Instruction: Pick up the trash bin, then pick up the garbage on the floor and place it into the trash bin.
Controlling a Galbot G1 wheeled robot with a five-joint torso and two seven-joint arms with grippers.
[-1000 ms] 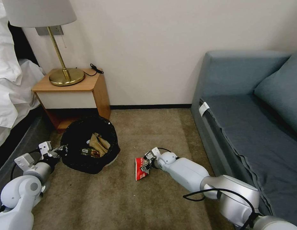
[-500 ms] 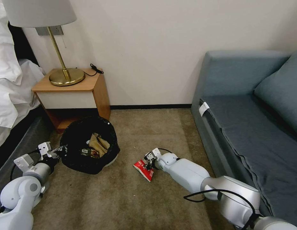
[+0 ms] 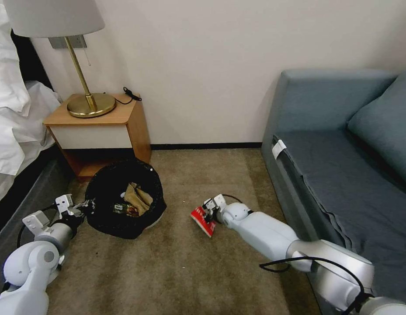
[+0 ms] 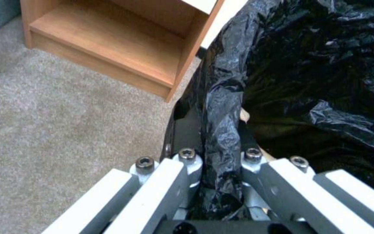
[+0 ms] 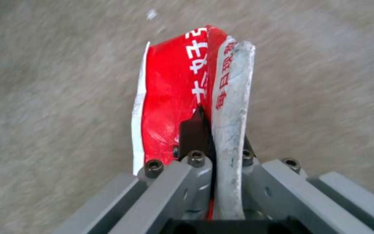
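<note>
Your right gripper [image 3: 208, 213] is clenched on one red-white packet [image 3: 203, 220], creased, held low over the carpet [image 3: 176, 271], to the right of the trash bin [image 3: 124, 203]. Your left gripper [image 3: 85, 204] pinches that single bin's glossy black liner rim; a brown paper bag [image 3: 138, 197] lies inside.

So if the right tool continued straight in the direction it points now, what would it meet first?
Probably bare carpet. The right tool, shut on the red-white packet, points down at the carpet, short of the trash bin; depth is uncertain.
</note>
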